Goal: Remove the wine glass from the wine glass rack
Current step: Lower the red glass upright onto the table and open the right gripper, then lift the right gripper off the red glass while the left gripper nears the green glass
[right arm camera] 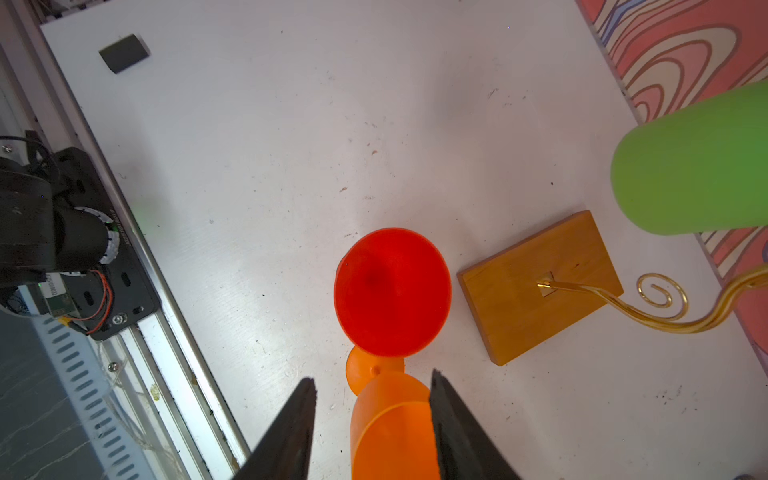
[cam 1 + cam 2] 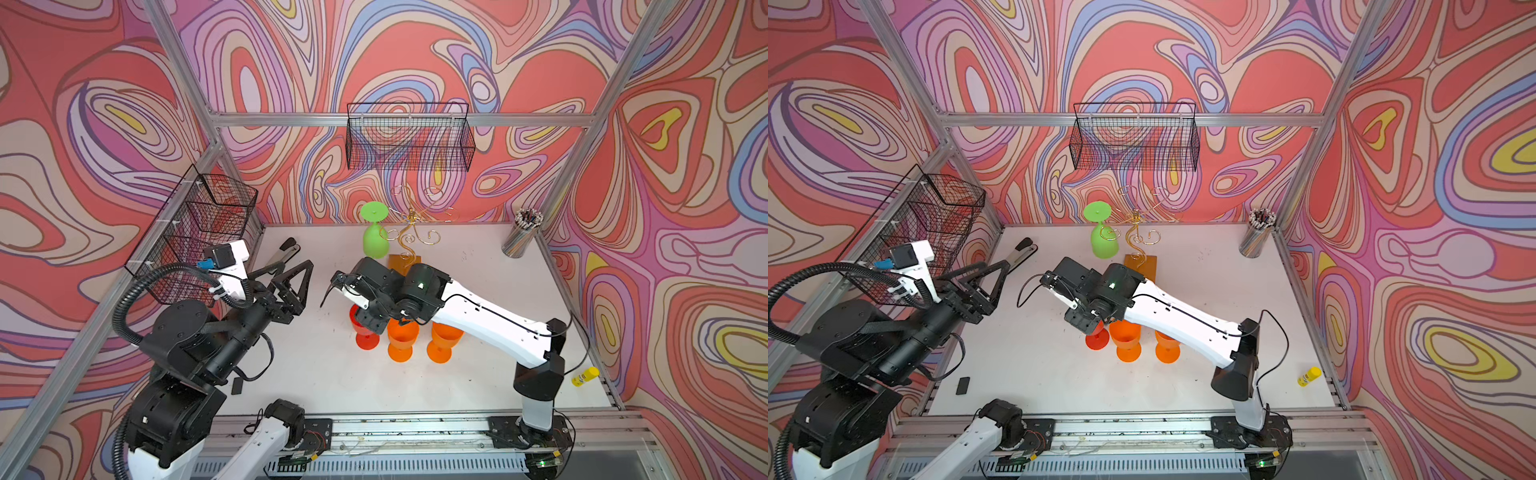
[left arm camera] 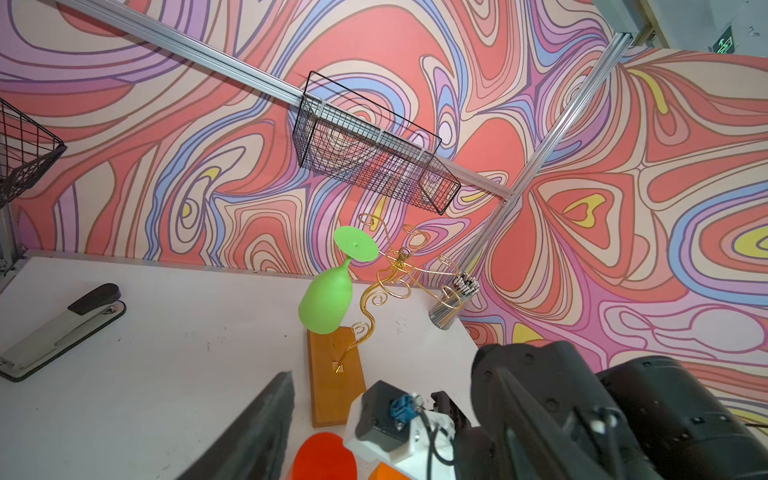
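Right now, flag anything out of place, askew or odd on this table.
A yellow bottle seems to lie on its side at the table's right edge. A small black piece lies loose at its front left. The green wine glass hangs upside down on the rack.

Left arm (image 2: 199, 345) and right arm (image 2: 490, 316): white shells, black joints. Left has a corrugated black hose (image 2: 124, 299). Right has a green LED (image 2: 421, 285) and a thin black cable (image 2: 498, 318).
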Controlling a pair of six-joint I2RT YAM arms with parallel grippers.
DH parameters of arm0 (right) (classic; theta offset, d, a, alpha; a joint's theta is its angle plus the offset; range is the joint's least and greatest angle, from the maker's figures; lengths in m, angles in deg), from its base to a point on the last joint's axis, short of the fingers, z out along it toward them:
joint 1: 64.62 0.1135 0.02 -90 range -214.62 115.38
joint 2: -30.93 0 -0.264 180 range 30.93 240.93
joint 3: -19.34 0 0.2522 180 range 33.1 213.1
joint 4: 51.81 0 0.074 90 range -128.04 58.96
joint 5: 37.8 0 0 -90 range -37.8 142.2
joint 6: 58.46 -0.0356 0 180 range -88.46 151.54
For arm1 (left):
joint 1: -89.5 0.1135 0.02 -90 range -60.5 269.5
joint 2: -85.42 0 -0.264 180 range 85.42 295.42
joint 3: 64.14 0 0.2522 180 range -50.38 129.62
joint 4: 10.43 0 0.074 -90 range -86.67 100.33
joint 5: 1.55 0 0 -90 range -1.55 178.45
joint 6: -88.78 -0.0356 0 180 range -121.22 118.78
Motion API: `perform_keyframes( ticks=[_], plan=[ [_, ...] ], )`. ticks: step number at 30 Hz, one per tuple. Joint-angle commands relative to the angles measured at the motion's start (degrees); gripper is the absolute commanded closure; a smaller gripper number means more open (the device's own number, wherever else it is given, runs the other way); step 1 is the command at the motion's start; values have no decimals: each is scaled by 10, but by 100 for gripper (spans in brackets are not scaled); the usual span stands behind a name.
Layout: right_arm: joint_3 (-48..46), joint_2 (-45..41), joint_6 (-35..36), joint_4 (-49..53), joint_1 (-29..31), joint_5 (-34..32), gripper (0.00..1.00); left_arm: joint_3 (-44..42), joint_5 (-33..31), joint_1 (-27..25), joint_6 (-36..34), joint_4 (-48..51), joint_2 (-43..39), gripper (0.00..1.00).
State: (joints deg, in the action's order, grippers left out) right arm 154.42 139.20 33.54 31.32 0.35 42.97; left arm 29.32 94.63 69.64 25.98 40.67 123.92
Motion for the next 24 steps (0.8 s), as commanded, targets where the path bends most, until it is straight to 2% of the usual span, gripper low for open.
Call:
perform_keyframes(
  ticks=[1, 12, 18, 24],
  plan=[
    [-46, -43, -12, -56, 3, 10, 53, -9, 6, 2, 11, -20, 9, 26],
    [-223, -268, -38, -175, 3, 93, 54, -34, 20, 2, 64, -71, 32, 25],
    [-287, -380, -49, -232, 3, 106, 54, -55, 99, 3, 135, -147, 86, 25],
    [-361, -484, -51, -331, 3, 39, 55, -92, 203, 39, 238, -278, 151, 27]
  ],
)
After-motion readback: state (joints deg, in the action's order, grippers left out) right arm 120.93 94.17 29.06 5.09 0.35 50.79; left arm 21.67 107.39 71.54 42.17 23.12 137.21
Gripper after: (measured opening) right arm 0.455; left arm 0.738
